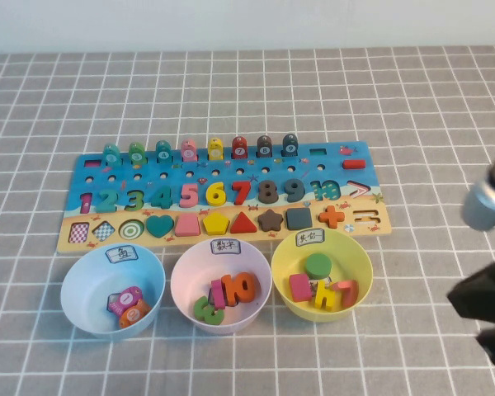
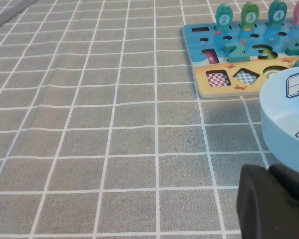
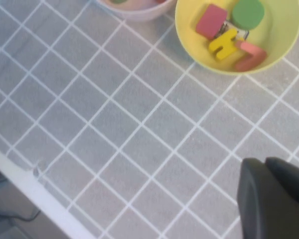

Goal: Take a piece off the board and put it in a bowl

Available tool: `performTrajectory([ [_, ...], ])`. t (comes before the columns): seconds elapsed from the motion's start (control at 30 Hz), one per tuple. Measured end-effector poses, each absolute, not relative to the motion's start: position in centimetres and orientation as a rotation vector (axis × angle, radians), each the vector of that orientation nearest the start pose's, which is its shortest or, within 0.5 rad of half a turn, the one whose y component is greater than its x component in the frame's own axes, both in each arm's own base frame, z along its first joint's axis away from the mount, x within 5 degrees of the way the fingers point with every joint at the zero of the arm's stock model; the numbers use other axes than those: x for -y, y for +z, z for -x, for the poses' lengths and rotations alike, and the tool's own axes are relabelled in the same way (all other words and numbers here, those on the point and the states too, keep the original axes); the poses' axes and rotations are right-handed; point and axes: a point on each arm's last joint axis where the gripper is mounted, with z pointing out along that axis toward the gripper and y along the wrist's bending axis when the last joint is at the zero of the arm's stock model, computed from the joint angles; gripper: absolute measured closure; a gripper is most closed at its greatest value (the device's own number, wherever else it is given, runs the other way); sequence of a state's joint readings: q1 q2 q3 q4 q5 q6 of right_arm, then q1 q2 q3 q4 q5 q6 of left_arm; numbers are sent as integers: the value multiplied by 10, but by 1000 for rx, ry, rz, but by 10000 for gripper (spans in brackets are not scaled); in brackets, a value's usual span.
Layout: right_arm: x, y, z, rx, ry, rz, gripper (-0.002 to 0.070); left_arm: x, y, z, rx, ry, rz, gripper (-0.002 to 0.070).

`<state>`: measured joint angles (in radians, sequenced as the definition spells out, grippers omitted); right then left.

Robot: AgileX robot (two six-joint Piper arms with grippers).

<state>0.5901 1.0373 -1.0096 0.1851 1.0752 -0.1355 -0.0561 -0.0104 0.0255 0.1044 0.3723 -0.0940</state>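
The puzzle board [image 1: 334, 169] lies across the middle of the table, holding coloured numbers, shapes and fish pegs. In front of it stand a blue bowl [image 1: 74, 285], a pink bowl [image 1: 181, 276] and a yellow bowl [image 1: 359, 260], each with a few pieces inside. My right gripper [image 1: 458, 295] hovers at the right edge, right of the yellow bowl [image 3: 284, 40]; in the right wrist view it [image 3: 265, 162] is shut and empty. My left gripper [image 2: 268, 169] is shut and empty, held well above the table near the blue bowl [image 2: 284, 114]; it is out of the high view.
The grey checked cloth [image 1: 231, 363] covers the table. The table's near edge [image 3: 40, 194] shows in the right wrist view. The board's left end [image 2: 209, 84] lies beyond the blue bowl in the left wrist view.
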Motion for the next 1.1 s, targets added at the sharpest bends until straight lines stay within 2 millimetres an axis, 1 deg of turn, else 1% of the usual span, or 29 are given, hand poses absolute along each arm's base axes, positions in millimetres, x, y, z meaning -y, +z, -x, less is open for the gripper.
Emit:
performTrajectory([
  [0.13,-107,347,-134,-2453,404,881,691,-1,172,-53,-1869,-1,-29,679],
  [0.23,-102,343,-126,-2454,404,881,691,-1,172,-53,-1869,-1,-29,679],
  [0.37,-96,329,-117,-2444,414,866,692,-1,172,-53,-1869,-1,-29,679],
  [0.47,-93,315,-114,-2363,428,814,692,-1,172,-53,-1869,-1,-29,679],
  [0.57,-83,293,-113,-2273,420,699,692,-1,172,-53,-1869,-1,-29,679],
  [0.7,-56,252,-104,-2141,393,427,692,-1,172,-53,-1869,-1,-29,679],
  [0.77,-42,237,-97,-2032,364,276,692,-1,172,-53,-1869,-1,-29,679],
  [0.9,-21,219,-83,-1838,279,91,694,-1,172,-53,-1869,-1,-29,679],
  [1.0,-13,207,-73,-1756,233,21,694,-1,172,-53,-1869,-1,-29,679],
  [1.1,-9,199,-65,-1690,203,-21,694,-1,172,-53,-1869,-1,-29,679],
])
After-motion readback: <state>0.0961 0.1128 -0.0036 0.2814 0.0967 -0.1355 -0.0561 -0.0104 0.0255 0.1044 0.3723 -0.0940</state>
